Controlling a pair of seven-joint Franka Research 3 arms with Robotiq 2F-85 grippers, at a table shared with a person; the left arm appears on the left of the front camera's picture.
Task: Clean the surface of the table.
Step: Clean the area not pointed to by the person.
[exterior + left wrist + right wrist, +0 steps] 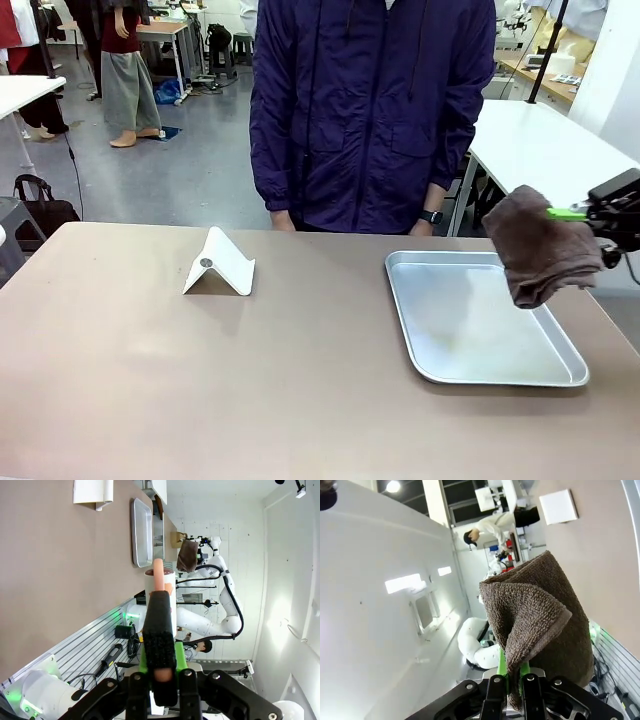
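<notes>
Front view, desk: the desk (130, 380) has a smooth matte taupe-brown top that spans the whole width of the picture, from the near edge to the person at the far side.
Desk contents: a white folded stand (219, 264) sits left of centre toward the far edge; a shallow silver tray (480, 372) lies to the right, well apart from the stand.
Right gripper: the right gripper (556, 213) comes in from the right edge above the tray's far right corner, its green-padded fingers pinching a brown towel (538, 245) that hangs folded below them, clear of the desk.
Right wrist view: the towel (540, 617) rises in a thick fold from between the fingers (502, 667), with the taupe desk top and the white stand in the upper right.
Left gripper: the left gripper (161, 655), seen in the left wrist view, has its fingers pressed together on the pink and black handle of a white mug, beyond the desk's edge.
Person: a person in a dark purple jacket (370, 110) stands at the far edge, a watch (431, 216) on one wrist.
Room: grey floor behind, white-topped tables (545, 140) at left and right, workshop clutter farther back.
</notes>
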